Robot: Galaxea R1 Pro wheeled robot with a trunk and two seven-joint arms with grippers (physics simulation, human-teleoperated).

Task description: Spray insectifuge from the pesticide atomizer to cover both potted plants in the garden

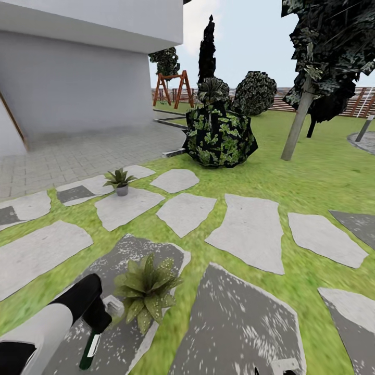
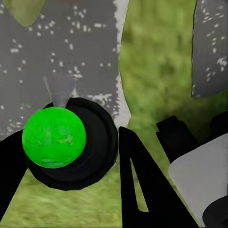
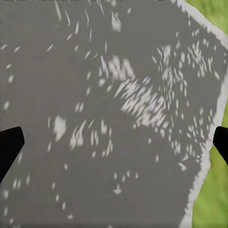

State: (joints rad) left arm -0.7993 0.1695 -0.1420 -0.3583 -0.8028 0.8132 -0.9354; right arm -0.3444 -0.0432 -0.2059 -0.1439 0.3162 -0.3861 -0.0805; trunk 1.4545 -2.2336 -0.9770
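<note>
Green lawn (image 1: 312, 172), grey stones
Speckled dark slab (image 3: 95, 95) — white-flecked; atomizer (image 1: 89, 353) dark green, white label — potted plants (image 1: 146, 289) green.

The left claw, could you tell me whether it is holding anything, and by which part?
The left claw holds the pesticide atomizer near its black and green spray top, with the dark green body hanging below. The right claw is open and holds nothing.

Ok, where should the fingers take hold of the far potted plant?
Take the far potted plant by its small grey pot, coming in low from the side. Its pointed leaves spread wider than the pot and shade it from above, while the pot's wall stands upright and bare.
</note>
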